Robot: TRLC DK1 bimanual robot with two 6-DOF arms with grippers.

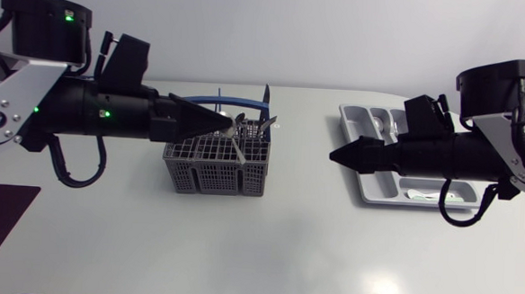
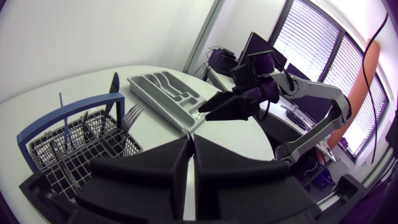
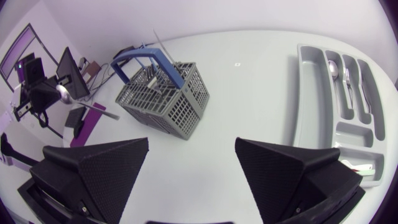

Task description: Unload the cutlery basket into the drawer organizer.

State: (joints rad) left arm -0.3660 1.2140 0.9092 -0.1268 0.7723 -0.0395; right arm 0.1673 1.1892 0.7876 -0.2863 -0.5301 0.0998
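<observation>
Left gripper point(image 1: 221, 120): fingers pressed together on a spoon point(image 3: 92, 107), which they hold in the air in front of the basket.
Cutlery basket point(image 1: 214, 170): grey mesh with a blue handle. It stands left of centre on the table point(image 1: 284, 256), with forks and other pieces upright inside.
Right gripper point(image 3: 192, 143): fingers spread wide with nothing between them. It hangs just left of the organizer.
Drawer organizer point(image 1: 359, 188): grey tray at the right. A spoon and forks lie in its long compartments.
</observation>
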